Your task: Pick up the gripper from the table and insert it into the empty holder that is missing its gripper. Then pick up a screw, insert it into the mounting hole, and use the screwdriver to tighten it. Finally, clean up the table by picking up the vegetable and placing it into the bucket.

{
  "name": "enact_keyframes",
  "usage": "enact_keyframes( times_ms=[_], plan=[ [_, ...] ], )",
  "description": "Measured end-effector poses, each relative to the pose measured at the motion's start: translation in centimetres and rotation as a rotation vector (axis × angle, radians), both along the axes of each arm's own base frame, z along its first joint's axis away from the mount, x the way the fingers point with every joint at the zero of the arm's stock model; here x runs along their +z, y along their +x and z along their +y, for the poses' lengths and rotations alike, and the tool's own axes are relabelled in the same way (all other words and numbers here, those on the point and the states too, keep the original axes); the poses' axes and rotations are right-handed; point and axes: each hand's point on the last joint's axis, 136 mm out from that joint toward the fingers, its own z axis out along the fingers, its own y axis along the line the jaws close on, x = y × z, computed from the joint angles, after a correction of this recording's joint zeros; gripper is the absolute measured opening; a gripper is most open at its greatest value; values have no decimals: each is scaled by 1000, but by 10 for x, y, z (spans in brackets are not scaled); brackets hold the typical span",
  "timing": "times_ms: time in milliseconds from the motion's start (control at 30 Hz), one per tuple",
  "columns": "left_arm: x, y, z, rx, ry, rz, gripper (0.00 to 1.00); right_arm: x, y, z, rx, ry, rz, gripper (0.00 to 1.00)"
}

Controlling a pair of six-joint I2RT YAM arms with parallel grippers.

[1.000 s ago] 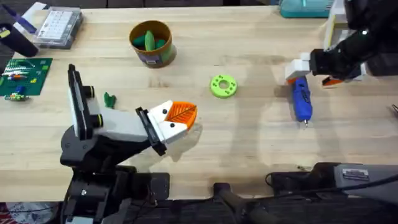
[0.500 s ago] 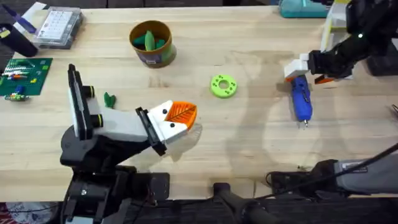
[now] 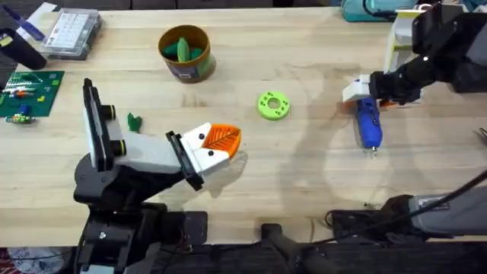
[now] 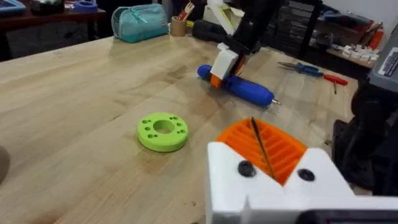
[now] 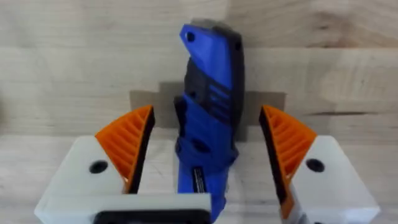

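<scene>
Blue screwdriver (image 5: 208, 112) lies flat on the wood table (image 3: 304, 167), rt side, between the right gripper (image 5: 208, 152)'s wide-open jaws, pads not touching yet. Looks rigid, hefty, smooth plastic, prob. slippery; best squeezed mid-body, away from the thin bit.

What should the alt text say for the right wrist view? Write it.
A blue screwdriver lies on the wooden table between the right gripper's open white fingers, whose orange ribbed pads stand apart from it on either side.

Right pincer (image 4: 222, 67) straddles the screwdriver (image 4: 239, 88) beyond a green ring (image 4: 162, 131)
</scene>
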Motion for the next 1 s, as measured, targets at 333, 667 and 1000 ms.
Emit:
enact_keyframes(
  times_ms=[333, 667, 1000],
  plan=[
    [0, 0, 0, 0, 0, 0, 4, -14, 3, -4, 8, -18, 29, 995],
    [0, 0, 0, 0, 0, 0, 4, -15, 7, -13, 6, -62, 25, 26],
    [0, 0, 0, 0, 0, 0, 4, -13, -8, -6, 15, -29, 91, 29]
  ],
)
